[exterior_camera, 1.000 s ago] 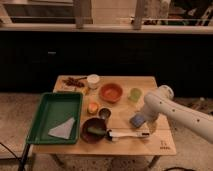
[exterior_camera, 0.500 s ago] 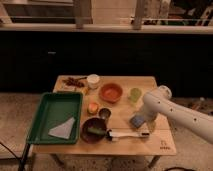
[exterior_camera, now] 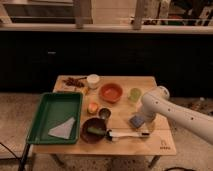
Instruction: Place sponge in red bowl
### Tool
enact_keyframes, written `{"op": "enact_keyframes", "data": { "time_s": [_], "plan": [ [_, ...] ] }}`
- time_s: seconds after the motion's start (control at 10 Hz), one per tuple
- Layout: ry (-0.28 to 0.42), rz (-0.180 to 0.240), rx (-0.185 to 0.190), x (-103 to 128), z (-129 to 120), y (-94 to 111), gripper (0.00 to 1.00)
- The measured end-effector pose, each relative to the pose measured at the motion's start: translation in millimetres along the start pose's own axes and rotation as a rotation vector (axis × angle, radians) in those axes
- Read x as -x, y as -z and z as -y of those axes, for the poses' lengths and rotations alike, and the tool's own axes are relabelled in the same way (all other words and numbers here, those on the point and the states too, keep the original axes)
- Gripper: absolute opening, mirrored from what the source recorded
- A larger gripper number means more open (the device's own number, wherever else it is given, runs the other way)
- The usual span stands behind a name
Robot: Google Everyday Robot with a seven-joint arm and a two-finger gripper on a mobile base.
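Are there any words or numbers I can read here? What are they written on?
Dark mark near the front right corner of the table: too small and blurred to read.
Red bowl, green tray, sponge: no writing shows.
Gripper, down by the sponge at the end of the white arm: no writing shows.
Nothing else here can be read.

Robot test bay, not a home kitchen. Lone wooden desk [exterior_camera: 150,145] on speckled floor [exterior_camera: 15,107], dark wall [exterior_camera: 100,60] behind. Staged tableware: red bowl [exterior_camera: 111,92], green tray [exterior_camera: 36,122]. White robot arm [exterior_camera: 175,115], end effector [exterior_camera: 140,119] low over the desk's right side.
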State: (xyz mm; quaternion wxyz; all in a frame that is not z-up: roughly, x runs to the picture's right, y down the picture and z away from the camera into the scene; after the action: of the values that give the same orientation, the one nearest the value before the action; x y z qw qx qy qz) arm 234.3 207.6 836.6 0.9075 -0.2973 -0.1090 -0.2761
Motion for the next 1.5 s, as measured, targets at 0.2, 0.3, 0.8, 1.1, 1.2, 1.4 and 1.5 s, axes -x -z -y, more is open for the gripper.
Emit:
{"op": "enact_keyframes", "data": {
  "time_s": [0.2,0.3,0.8,1.1,1.2,1.4,1.5],
  "plan": [
    [0.023,0.005,0.009,1.8,1.8,-3.3,0.80],
    [0.033,0.007,0.013,2.4,2.1,-4.6,0.80],
    [0.064,0.019,0.031,3.7,-0.9,-12.2,0.79],
    [0.084,0.021,0.037,4.5,-3.3,-16.3,0.74],
    [0.082,0.025,0.036,4.3,-3.6,-16.7,0.74],
    [0.068,0.032,0.020,3.9,0.3,-13.3,0.74],
    [0.066,0.032,0.014,4.5,4.7,-11.1,0.74]
  ]
}}
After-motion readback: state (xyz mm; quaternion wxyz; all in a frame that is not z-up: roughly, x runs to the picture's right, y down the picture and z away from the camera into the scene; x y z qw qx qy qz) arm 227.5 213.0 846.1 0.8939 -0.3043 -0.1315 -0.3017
